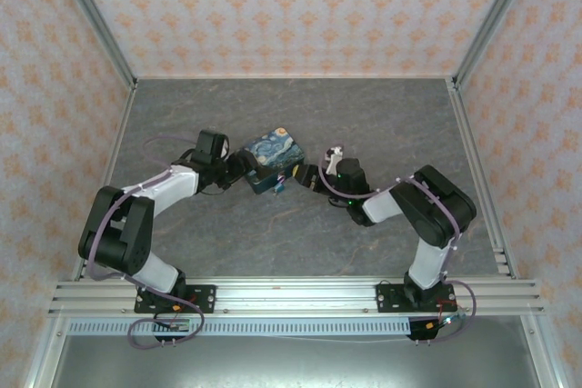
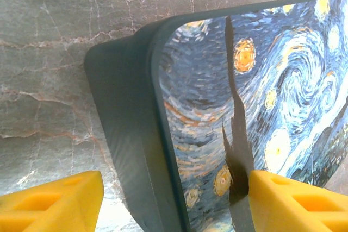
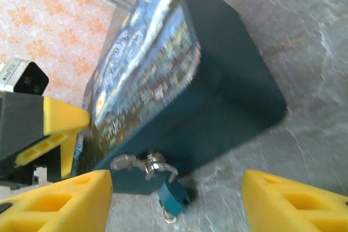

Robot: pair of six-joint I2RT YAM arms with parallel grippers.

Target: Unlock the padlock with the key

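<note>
As the padlock hangs shackle-up from the box hasp, left gripper sits part shut astride the box edge and right gripper gapes released; open table beside.

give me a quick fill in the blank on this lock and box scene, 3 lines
1. The padlock hangs ___ (above or below) the metal latch on the painted box.
2. The right gripper has its jaws ___ (open or shut), with the padlock ahead of them.
3. The left gripper has ___ fingers, one of them over the painted box.

Missing words: below; open; yellow
</note>
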